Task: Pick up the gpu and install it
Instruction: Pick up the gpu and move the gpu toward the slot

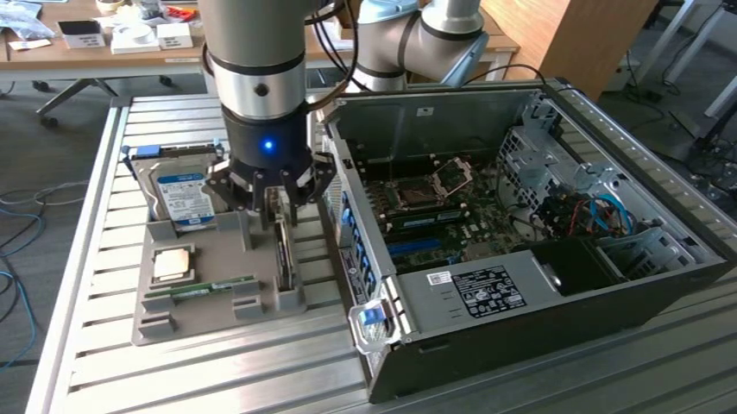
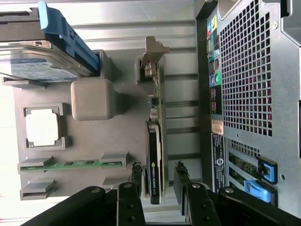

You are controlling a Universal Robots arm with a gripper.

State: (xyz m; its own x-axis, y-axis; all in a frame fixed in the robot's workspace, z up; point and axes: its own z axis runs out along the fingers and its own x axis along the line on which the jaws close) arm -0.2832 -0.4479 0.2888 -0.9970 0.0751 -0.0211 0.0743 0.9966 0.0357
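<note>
hand (image 1: 278, 207) – part open, holds nothing | straddles gpu (image 2: 154, 155) – upright on edge in gray tray (image 1: 202, 315) | beside PC case (image 1: 576, 302)

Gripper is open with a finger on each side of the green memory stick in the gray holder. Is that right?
Not quite. The open gripper straddles the gpu, the dark card standing on edge in the gray holder, not the green memory stick, which lies apart in its own slot. The wrist view shows this.

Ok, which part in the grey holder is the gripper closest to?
The gpu: the dark card standing on edge nearest the computer case, the open gripper straddling it. The hard drive sits farther off.
</note>
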